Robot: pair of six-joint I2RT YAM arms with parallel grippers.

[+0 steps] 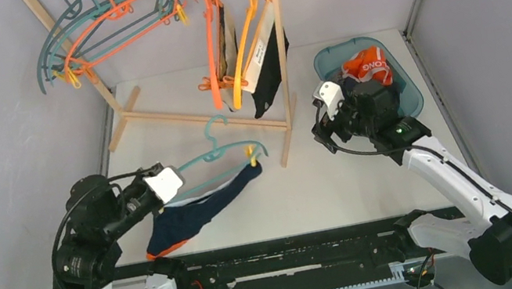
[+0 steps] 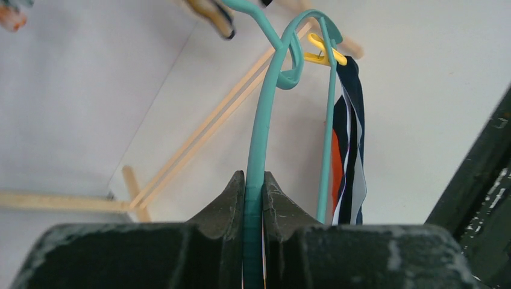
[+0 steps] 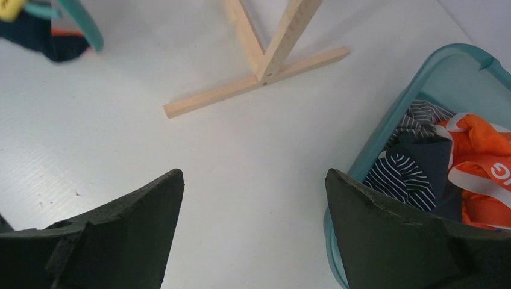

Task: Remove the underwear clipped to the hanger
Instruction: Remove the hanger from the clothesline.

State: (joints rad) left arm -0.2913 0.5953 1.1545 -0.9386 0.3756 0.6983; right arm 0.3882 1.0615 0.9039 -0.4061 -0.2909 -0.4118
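My left gripper (image 1: 164, 183) is shut on the rim of a teal hanger (image 1: 216, 154), seen close up in the left wrist view (image 2: 254, 180). Navy underwear with orange trim (image 1: 197, 212) hangs from that hanger's yellow clip (image 1: 251, 155) and hangs clear of the table; it also shows in the left wrist view (image 2: 348, 156). My right gripper (image 1: 325, 104) is open and empty, well above the table beside the teal bin (image 1: 409, 92). The bin holds striped navy and orange underwear (image 3: 446, 162). Black and beige underwear (image 1: 265, 55) hangs on orange and yellow hangers on the wooden rack.
The wooden rack (image 1: 281, 44) stands at the back middle, its foot (image 3: 259, 81) just ahead of my right gripper. Several empty hangers (image 1: 104, 24) hang at its upper left. Grey walls close in on both sides.
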